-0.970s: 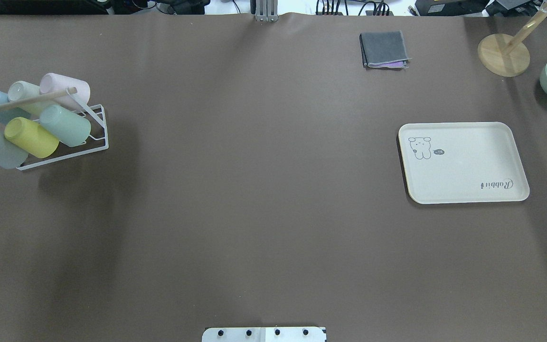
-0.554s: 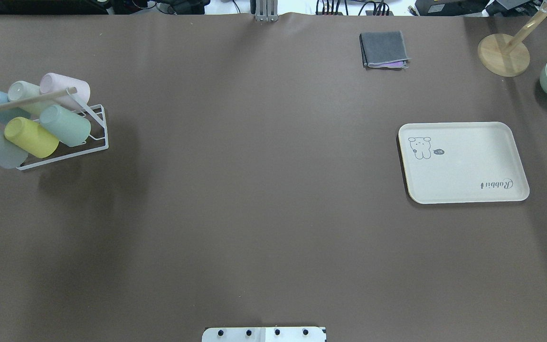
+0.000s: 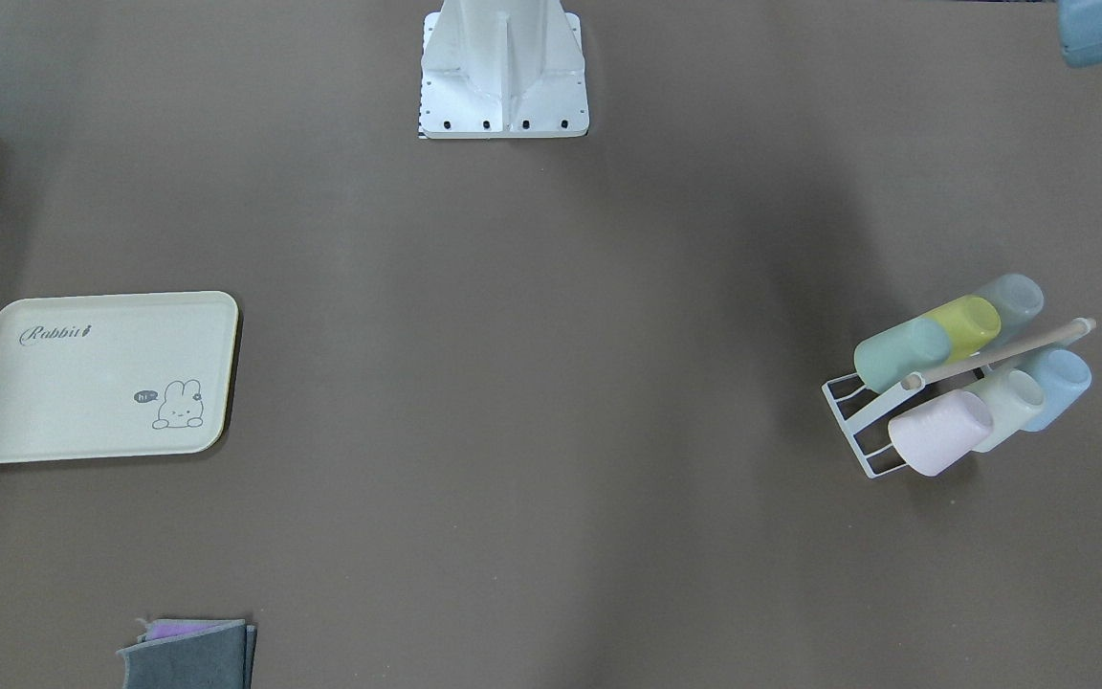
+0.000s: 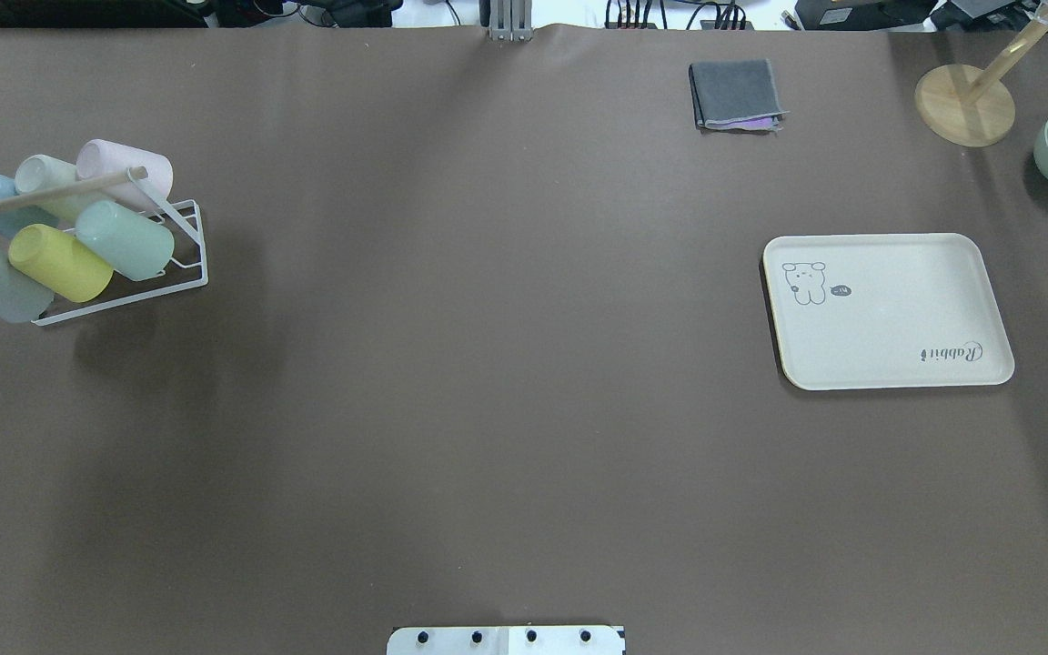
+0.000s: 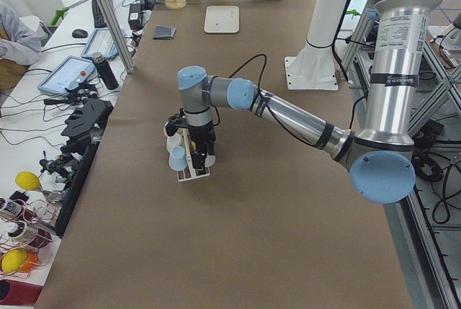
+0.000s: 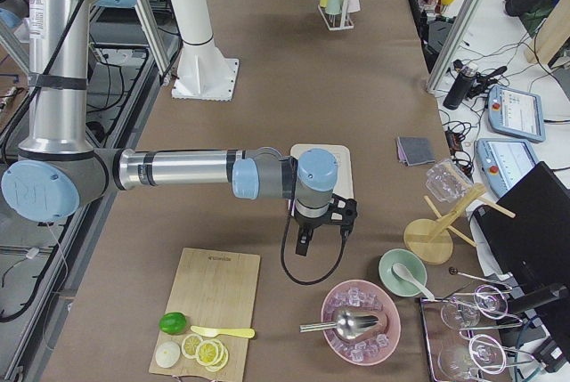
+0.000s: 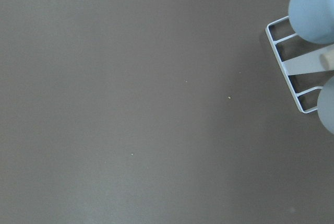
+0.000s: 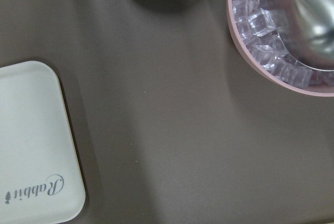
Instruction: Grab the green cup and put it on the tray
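**L arm nearest: green cup (image 4: pixel 124 239) not yet gripped, on wire rack (image 4: pixel 142 297).**
Cup lies tilted, not upright, in rack's robot-side row at its tray-ward end, right beside yellow cup (image 4: pixel 60 264). L gripper (image 5: pixel 199 156) hangs high, off rack's outer end. R gripper (image 6: pixel 322 226) is well off, past the tray (image 4: pixel 897 309). Can't tell if either pincer is apart or together. Wooden bar (image 4: pixel 42 196) over rack crowds approach. Open table betw. rack & tray.

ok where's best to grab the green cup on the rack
Probably its side wall near the raised end, from above on the table-centre side: the green cup leans at its row's end, the yellow cup crowds its other side, the wooden bar runs alongside.
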`<state>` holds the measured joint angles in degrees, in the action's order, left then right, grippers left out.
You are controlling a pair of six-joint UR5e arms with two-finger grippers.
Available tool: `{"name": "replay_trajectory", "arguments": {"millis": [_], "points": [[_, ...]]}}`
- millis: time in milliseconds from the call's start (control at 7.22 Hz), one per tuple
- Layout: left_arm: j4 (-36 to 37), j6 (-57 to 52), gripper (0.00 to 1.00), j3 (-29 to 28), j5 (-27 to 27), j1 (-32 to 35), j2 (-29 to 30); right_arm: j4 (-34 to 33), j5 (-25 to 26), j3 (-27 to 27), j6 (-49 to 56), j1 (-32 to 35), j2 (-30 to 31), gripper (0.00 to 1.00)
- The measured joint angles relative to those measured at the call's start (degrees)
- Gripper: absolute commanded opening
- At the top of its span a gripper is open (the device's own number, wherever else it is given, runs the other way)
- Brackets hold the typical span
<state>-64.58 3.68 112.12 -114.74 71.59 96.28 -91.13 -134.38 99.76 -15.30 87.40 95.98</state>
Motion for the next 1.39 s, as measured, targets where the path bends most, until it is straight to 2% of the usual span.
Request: {"name": "replay_trajectory", "arguments": {"millis": [277, 416, 693, 1108, 1386], "points": [[12.16, -3.28, 0.98, 0.48, 10.46, -9.44, 9.64, 6.74, -0.51, -0.56, -5.56, -2.25, 0.67, 0.96], [18.17, -4.9, 0.98, 0.43, 16.36, -13.9, 14.49, 12.58, -0.54, -1.39, -9.63, -4.93, 1.93, 0.95], [25.59, -6.75, 0.98, -0.81, 26.15, -21.82, 20.65, 22.78, -0.11, -4.48, -13.89, -9.69, 3.8, 0.92], [29.73, -17.51, 0.98, -8.37, 39.71, -31.57, 27.29, 33.54, 1.65, -9.55, -14.89, -15.75, 3.04, 0.92], [28.16, -28.73, 0.98, -16.4, 45.23, -35.63, 31.64, 39.99, 2.17, -14.58, -15.1, -17.38, 0.34, 0.91]]}}
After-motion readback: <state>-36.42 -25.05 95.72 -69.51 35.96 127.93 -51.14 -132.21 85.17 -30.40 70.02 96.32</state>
